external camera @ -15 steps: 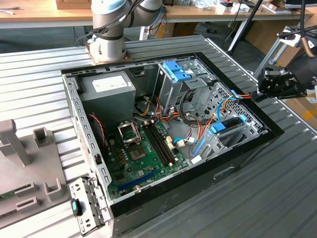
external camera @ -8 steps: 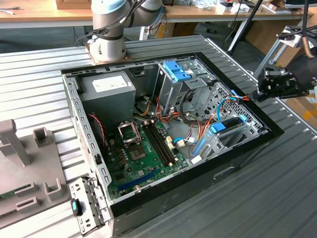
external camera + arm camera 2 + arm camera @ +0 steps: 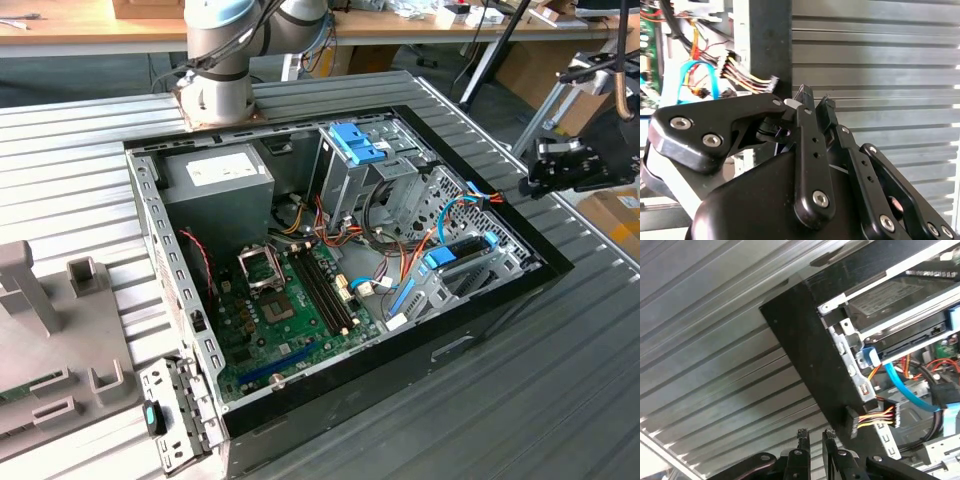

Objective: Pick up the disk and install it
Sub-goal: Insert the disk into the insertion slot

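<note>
First wrist view: the gripper (image 3: 814,433), slightly open and empty, hangs outside the black case wall (image 3: 810,340) near cables (image 3: 880,416).

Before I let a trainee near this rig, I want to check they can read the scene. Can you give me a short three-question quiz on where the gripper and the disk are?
1. True or false: the gripper hangs inside the computer case.
2. Where is the disk? A) lying on the ribbed table; B) in the metal drive cage at a corner of the case; C) in the gripper.
3. Fill in: the disk's side rails are ___.

Key:
1. False. It hangs outside the case's black wall, over the table.
2. B.
3. Blue.
</note>
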Action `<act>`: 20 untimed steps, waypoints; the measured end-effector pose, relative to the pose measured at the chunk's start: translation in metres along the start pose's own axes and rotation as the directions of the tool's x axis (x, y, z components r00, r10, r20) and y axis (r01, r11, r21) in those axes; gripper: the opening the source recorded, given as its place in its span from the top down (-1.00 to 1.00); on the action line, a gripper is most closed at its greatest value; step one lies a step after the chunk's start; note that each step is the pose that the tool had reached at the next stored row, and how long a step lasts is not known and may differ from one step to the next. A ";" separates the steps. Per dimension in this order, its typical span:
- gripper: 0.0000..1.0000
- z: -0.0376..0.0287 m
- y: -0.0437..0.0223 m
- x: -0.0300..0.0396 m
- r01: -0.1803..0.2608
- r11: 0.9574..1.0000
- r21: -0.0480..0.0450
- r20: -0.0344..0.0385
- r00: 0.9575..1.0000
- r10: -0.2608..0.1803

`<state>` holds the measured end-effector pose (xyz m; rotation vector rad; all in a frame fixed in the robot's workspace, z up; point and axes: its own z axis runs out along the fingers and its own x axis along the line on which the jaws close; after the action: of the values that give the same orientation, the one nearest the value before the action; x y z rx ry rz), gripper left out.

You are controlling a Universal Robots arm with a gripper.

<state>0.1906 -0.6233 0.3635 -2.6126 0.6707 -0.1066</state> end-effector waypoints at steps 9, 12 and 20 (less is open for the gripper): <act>0.51 -0.0003 0.0003 -0.0003 0.007 1.000 0.000 -0.018 1.000 -0.007; 0.51 -0.0004 0.0002 -0.0003 0.012 0.999 -0.031 -0.068 0.998 -0.014; 0.51 -0.0024 -0.0003 -0.0012 0.020 0.997 -0.072 -0.147 0.989 -0.031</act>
<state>0.1892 -0.6235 0.3658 -2.7005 0.7031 -0.2920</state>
